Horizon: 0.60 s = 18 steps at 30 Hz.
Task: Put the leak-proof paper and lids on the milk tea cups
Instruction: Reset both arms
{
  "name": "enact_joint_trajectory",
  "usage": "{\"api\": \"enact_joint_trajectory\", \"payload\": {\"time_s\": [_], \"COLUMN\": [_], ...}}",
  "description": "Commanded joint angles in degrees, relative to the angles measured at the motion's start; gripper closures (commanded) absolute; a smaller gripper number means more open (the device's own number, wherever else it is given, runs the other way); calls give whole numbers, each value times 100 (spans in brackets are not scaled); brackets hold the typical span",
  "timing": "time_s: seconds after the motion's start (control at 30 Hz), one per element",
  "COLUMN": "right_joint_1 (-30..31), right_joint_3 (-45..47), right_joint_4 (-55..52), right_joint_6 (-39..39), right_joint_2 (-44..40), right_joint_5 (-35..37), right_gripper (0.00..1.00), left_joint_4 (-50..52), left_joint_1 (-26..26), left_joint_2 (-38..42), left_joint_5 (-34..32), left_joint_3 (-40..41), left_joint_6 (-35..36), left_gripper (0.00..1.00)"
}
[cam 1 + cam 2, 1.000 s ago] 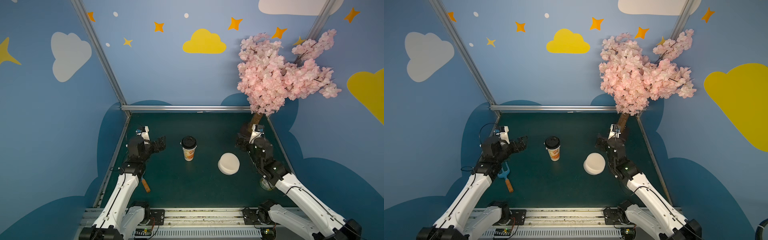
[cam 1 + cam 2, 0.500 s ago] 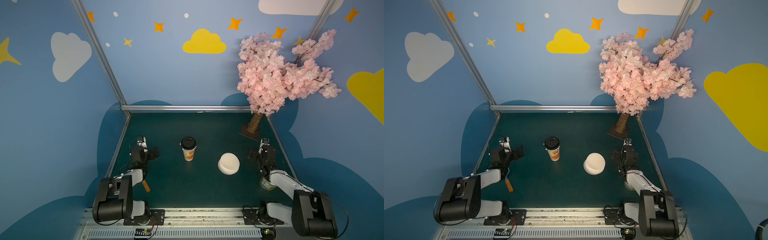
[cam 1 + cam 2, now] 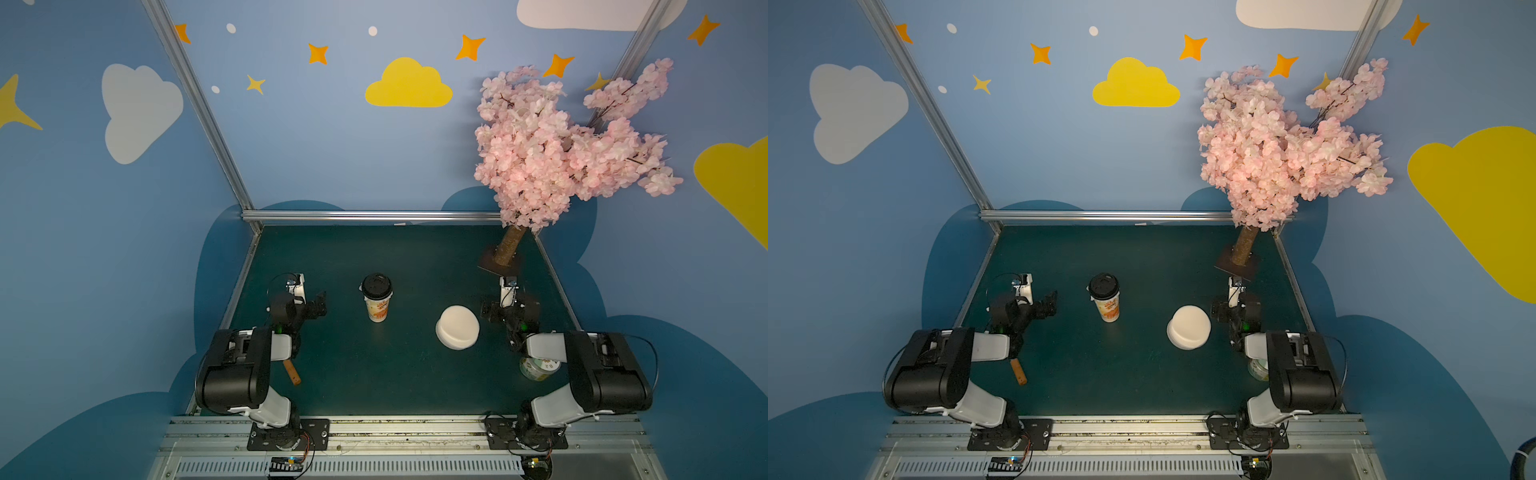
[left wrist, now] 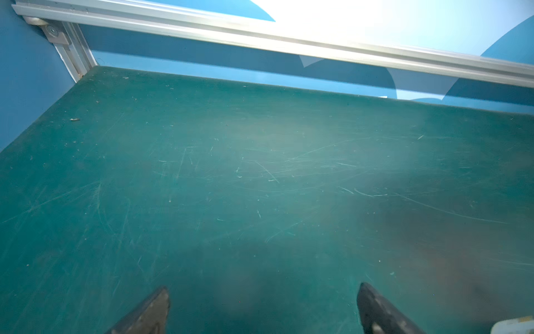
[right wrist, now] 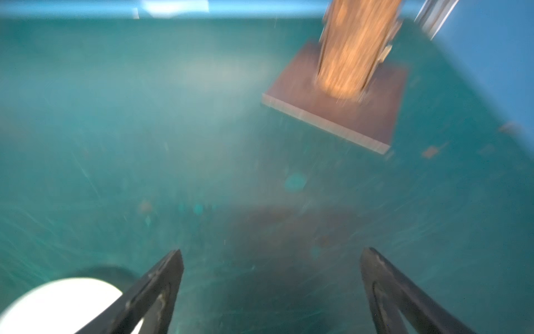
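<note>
Both arms point(image 3: 245, 357) point(image 3: 598, 365) have retracted; a black lid point(image 3: 376, 286) caps the cup point(image 3: 378, 311).

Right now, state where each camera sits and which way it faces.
Top views: high in front, looking down at the cup; both arms show.
Left wrist: behind the left gripper's visible tips, facing mat and back rail.
Right wrist: behind the right gripper's visible tips, facing the tree base.
Shared: white round stack, top and right wrist views.

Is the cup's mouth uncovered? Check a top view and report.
No: in a top view the milk tea cup stands upright with a black lid sitting over its mouth.
</note>
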State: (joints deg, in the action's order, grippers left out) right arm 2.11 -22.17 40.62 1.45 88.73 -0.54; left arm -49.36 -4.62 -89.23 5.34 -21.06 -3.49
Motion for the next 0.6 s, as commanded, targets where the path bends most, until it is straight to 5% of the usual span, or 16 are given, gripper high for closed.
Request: {"api": "enact_joint_trajectory", "payload": {"time_s": [0.0, 0.03, 0.13, 0.23, 0.57], "right_joint_1": [-43, -40, -26, -30, -35], "right_joint_3": [-409, -641, -250, -574, -531], "right_joint_4": [-361, -1066, 88, -912, -785], "right_joint_6": [-92, 28, 28, 73, 88], "right_joint_2": [-348, -466, -304, -469, -448], "right_joint_5": [4, -33, -73, -118, -140], "right_gripper": [3, 3, 3, 3, 3], "left_joint_4": [-36, -27, -16, -15, -13], "left_joint_1": [36, 41, 58, 58, 53], "left_joint_2": [55, 62, 57, 56, 56], "left_joint_5": [-119, -139, -155, -156, -156], "left_joint_3": [-75, -82, -84, -86, -83], "left_joint_6": [116, 120, 121, 122, 133], "left_gripper": [0, 0, 0, 0, 0]}}
